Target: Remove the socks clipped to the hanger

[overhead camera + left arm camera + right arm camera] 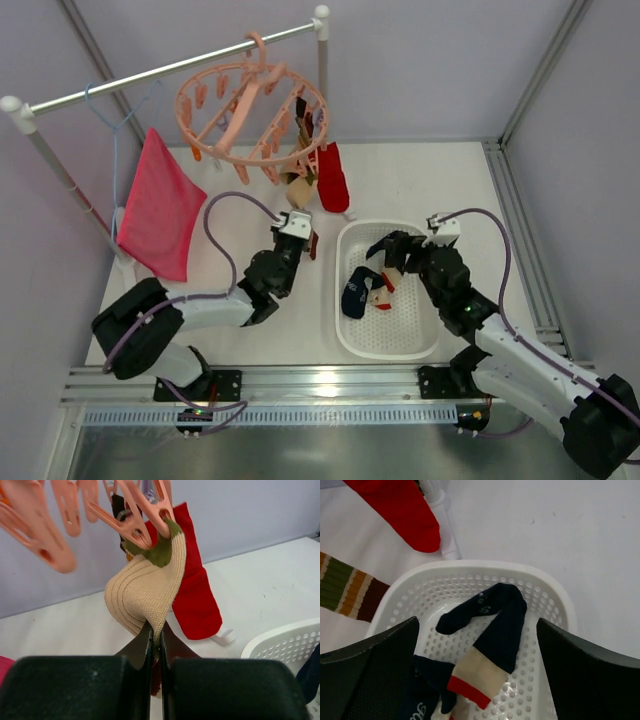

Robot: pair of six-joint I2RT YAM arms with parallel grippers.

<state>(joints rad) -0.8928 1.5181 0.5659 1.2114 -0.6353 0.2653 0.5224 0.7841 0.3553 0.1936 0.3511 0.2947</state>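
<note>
White tabletop [270,580]: left gripper [156,639] clamped on tan sock [147,587], sock's length rising straight above fingers to hanger [248,105] peg [135,522]; right gripper [477,650] farther, jaws apart.

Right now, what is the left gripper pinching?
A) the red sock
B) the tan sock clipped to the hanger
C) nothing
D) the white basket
B: the left gripper is shut on the middle of the tan sock, whose green top is clipped to the hanger.
</note>
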